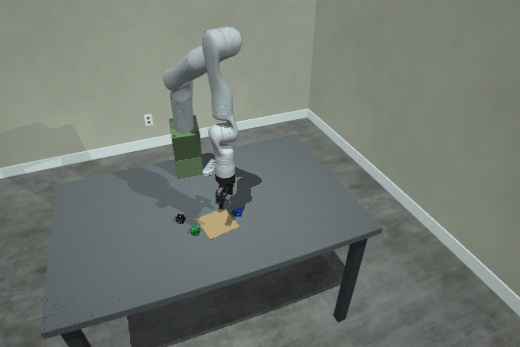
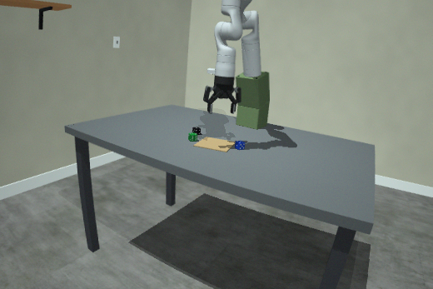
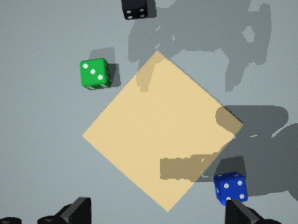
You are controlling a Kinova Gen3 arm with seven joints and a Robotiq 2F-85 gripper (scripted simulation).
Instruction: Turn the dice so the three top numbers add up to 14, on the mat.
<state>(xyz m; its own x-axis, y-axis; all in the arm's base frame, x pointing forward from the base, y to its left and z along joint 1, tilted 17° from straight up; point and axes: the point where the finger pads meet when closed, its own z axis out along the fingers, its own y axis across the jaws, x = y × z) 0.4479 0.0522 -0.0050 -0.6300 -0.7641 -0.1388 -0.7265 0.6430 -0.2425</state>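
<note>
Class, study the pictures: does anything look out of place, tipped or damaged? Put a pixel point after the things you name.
Nothing looks damaged or tipped. What stands out against the task is that the green die [image 1: 195,230] [image 2: 192,137] [image 3: 95,73], black die [image 1: 180,218] [image 2: 196,130] [image 3: 134,9] and blue die [image 1: 238,212] [image 2: 240,145] [image 3: 230,188] all sit off the mat [image 1: 218,224] [image 2: 213,144] [image 3: 155,120], though they should finish on it.

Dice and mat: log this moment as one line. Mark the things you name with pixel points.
gripper [image 1: 221,206] [image 2: 221,111] [image 3: 158,212]: open, above table | blue die [image 1: 238,212] [image 2: 240,145] [image 3: 230,187], green die [image 1: 195,230] [image 2: 192,137] [image 3: 95,73], black die [image 1: 180,218] [image 2: 196,130] [image 3: 134,8]: off mat [image 1: 218,224] [image 2: 214,144] [image 3: 155,125]
</note>
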